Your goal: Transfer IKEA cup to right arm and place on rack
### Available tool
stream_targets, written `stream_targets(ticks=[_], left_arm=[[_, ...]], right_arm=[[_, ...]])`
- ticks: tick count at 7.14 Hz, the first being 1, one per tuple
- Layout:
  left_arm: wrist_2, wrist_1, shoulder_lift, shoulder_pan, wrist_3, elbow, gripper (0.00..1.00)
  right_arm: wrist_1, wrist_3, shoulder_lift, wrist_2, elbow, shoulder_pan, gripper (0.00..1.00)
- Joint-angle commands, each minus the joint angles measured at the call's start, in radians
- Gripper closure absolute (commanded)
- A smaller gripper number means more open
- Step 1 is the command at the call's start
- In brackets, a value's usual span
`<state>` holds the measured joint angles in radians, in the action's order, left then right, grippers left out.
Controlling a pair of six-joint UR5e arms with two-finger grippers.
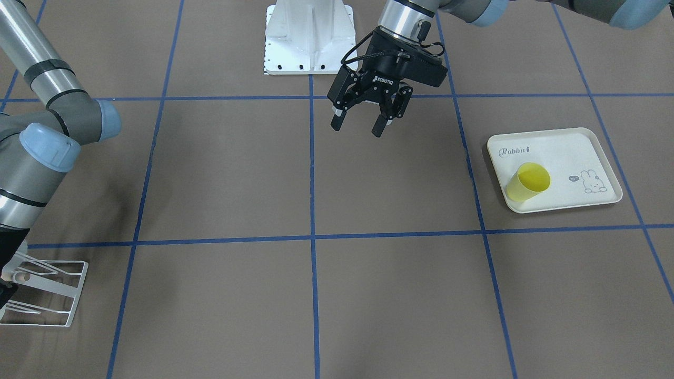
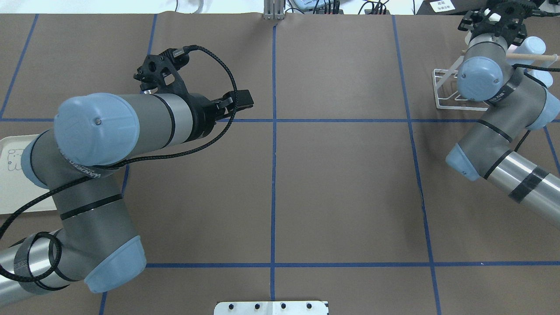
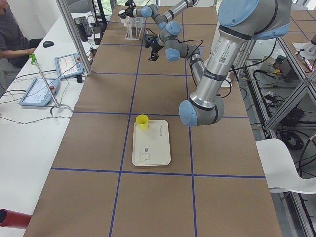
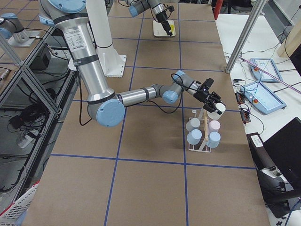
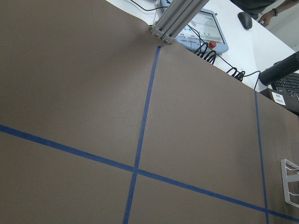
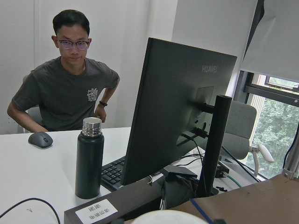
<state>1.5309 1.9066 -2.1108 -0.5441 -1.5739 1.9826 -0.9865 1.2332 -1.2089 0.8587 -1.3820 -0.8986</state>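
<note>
The right gripper (image 4: 211, 100) seems to pinch a white cup (image 4: 219, 108) just above the rack (image 2: 435, 89); I would lower it slowly onto a free prong before opening; the left gripper (image 1: 357, 126) hangs spread and empty, far from the rack

White desk (image 6: 28, 177) (monitor (image 6: 177, 107) on it) beside a leafy window (image 6: 275, 126)

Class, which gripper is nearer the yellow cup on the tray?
Left. The left gripper hangs mid-table, apart from the yellow cup; the right gripper is far off at the rack.
</note>
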Motion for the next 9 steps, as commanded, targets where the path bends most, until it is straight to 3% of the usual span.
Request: stream_targets(ticks=[1,2,3,5,6,9], left_arm=[[0.000,0.000,0.000,0.003,0.000,0.001,0.00],[0.000,0.000,0.000,0.003,0.000,-0.001,0.00],[0.000,0.002,0.000,0.004,0.000,-0.001,0.00],[0.000,0.003,-0.001,0.004,0.000,0.001,0.00],[0.000,0.003,-0.002,0.006,0.000,0.001,0.00],[0.000,0.003,-0.002,0.006,-0.002,0.001,0.00]], right_arm=[[0.000,0.002,-0.003,-0.003,0.001,0.015,1.00],[0.000,0.000,-0.004,-0.003,0.001,0.018,1.00],[0.000,0.002,-0.005,-0.003,0.001,0.021,0.77],[0.006,0.000,-0.027,-0.003,0.001,0.024,0.08],[0.006,0.000,-0.026,-0.003,0.000,0.026,0.01],[0.006,-0.001,-0.009,0.000,-0.009,0.026,0.01]])
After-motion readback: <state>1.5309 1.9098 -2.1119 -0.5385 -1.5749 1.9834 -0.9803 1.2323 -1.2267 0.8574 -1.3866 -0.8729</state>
